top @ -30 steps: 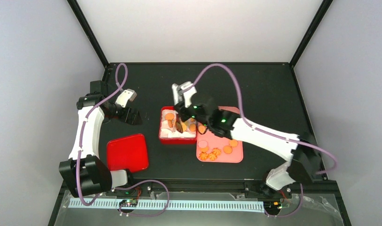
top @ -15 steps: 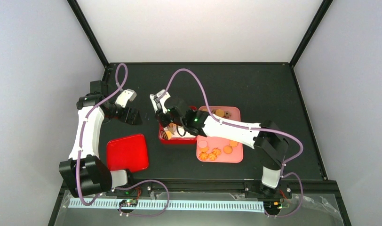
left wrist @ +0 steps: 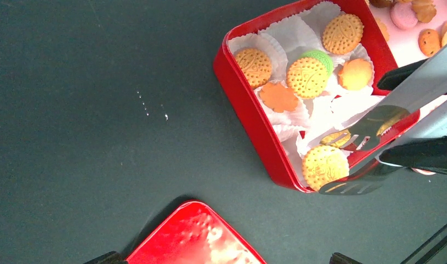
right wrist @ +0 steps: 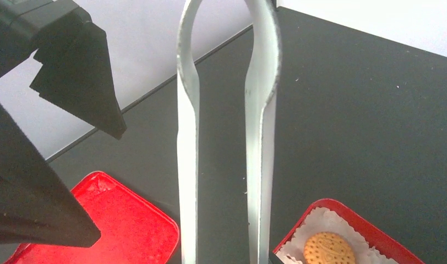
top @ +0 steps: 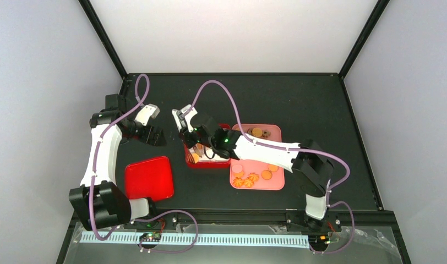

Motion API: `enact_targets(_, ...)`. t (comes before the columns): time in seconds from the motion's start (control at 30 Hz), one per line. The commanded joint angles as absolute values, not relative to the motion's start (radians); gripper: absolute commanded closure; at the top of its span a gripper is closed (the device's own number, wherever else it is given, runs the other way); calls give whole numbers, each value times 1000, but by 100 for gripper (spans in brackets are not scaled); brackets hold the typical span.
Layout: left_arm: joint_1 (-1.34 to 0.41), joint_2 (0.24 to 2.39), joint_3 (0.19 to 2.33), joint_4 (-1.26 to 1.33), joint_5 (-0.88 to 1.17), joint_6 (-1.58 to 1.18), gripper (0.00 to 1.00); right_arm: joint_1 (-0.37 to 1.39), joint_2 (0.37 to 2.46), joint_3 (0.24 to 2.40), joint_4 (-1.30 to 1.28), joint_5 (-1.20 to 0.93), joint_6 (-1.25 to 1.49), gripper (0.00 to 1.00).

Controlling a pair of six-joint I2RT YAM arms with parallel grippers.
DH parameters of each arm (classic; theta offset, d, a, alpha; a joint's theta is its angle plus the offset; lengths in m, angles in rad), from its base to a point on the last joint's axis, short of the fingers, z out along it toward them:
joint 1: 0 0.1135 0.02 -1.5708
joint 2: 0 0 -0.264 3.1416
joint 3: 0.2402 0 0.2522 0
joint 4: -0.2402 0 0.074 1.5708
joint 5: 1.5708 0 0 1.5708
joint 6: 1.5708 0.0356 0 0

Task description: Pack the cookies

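Note:
Several cookies (left wrist: 308, 77) lie in white paper cups inside a red box (left wrist: 249, 118). More cookies (top: 253, 177) rest on the pink tray (top: 276, 184). My right gripper (top: 192, 137) is shut on metal tongs (right wrist: 227, 82), whose two arms run down between its fingers. The tong tips (left wrist: 361, 159) reach over the box's near corner, and a round golden cookie (left wrist: 323, 165) sits between them. In the left wrist view the tips touch its edges. My left gripper (top: 151, 133) stands open left of the box, with nothing between its fingers.
A red lid (top: 150, 179) lies flat at the front left, its corner under my left gripper (left wrist: 224, 258). The pink tray touches the box's right side. My left gripper's black fingers (right wrist: 78, 66) are close to the tongs' handle loop.
My right arm has swung left with the tongs, from over the middle of the box to its left near corner. The left arm has not moved.

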State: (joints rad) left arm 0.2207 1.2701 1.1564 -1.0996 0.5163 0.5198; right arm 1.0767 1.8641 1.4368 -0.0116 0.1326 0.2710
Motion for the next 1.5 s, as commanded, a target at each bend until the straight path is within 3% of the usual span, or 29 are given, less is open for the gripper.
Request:
enact_targets(0.0, 227, 1266, 1161, -1099, 508, 521, 1, 1076, 1889, 1488, 55, 172, 280, 76)
enact_targets(0.37, 226, 1264, 1154, -1096, 504, 525, 1, 1077, 1903, 1494, 63, 175, 282, 76)
enact_targets(0.73, 226, 1263, 1161, -1094, 491, 521, 1, 1077, 1889, 1499, 83, 178, 277, 63)
enact_targets(1.47, 232, 1255, 1170, -1110, 478, 534, 1, 1075, 1844, 1423, 99, 208, 259, 62)
